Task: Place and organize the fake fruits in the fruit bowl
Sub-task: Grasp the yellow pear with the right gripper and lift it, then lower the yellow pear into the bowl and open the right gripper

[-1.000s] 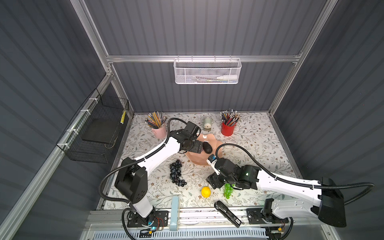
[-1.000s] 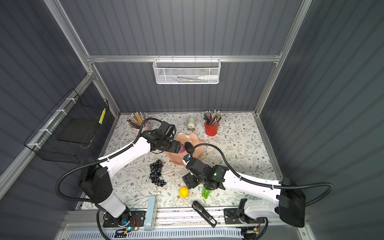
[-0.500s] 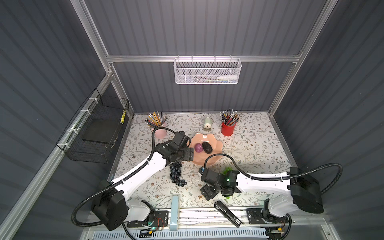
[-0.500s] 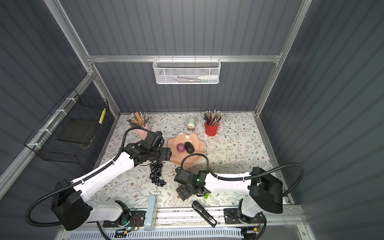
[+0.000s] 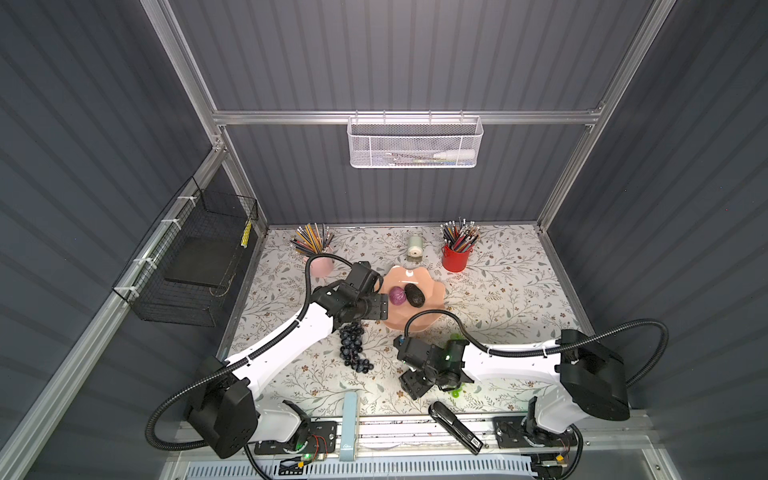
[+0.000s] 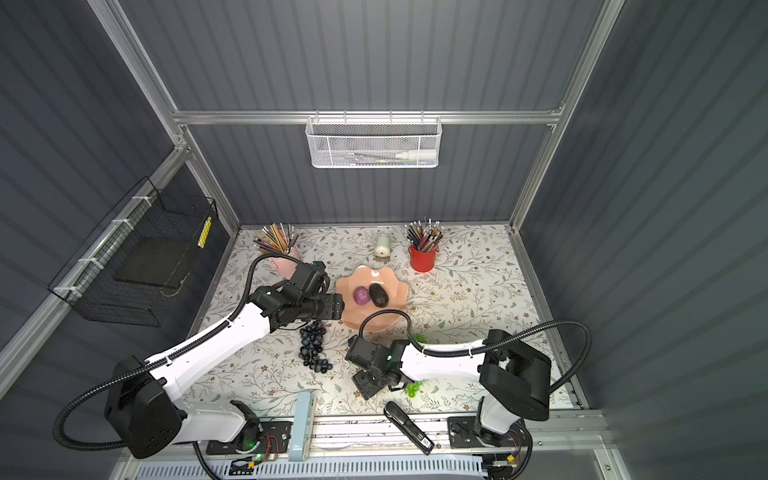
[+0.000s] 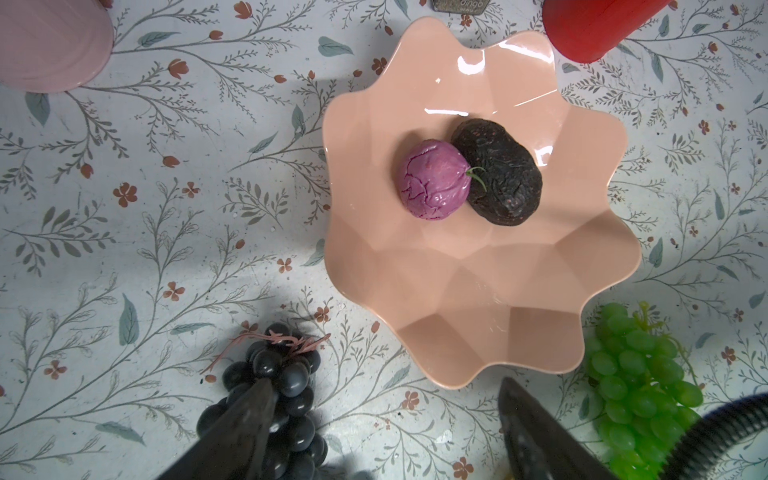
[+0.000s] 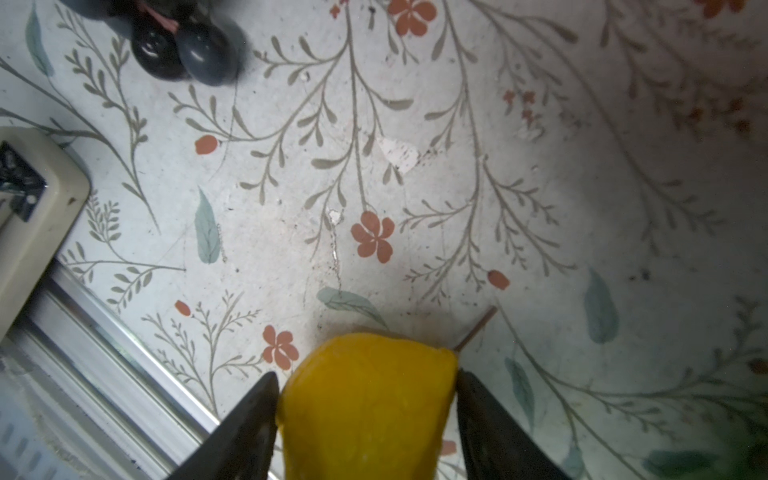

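DESK: Which fruits are in the bowl?

FIELD: Two. The small round purple fruit (image 7: 434, 178) and the dark bumpy avocado (image 7: 498, 170) lie touching near the middle of the wide glossy peach-pink bowl with the scalloped rim (image 7: 478, 291). The bowl stands on the floral-printed table (image 5: 498, 299), near a pink pencil cup (image 5: 322, 266) and a red pencil cup (image 5: 455, 257).

DESK: And the others?

FIELD: The dark blue-black plastic grape bunch (image 5: 353, 349) lies on the table just beside the bowl, and in both top views its far end is tucked under the left arm. The translucent green grape bunch (image 7: 640, 374) lies beside the bowl on the other side. From above the right arm covers most of it, leaving only green slivers. In the left wrist view a black cable crosses it and the frame edge cuts it off. The small yellow lemon (image 8: 365, 395) shows only in the right wrist view. In both top views it is hidden beneath the gripper.

DESK: So the right gripper has it?

FIELD: The right gripper (image 8: 368, 415) is low over the table near the front rail, its two dark fingers pressed against opposite flanks of the lemon with no gap visible. The frame edge cuts off part of the fruit. Whether it rests on the table or is lifted cannot be told.

DESK: The left gripper?

FIELD: The left gripper (image 7: 386, 419) hangs by the bowl's rim, jaws spread wide, holding nothing. One finger overlaps the dark grapes in the wrist view, but whether it touches them cannot be told.
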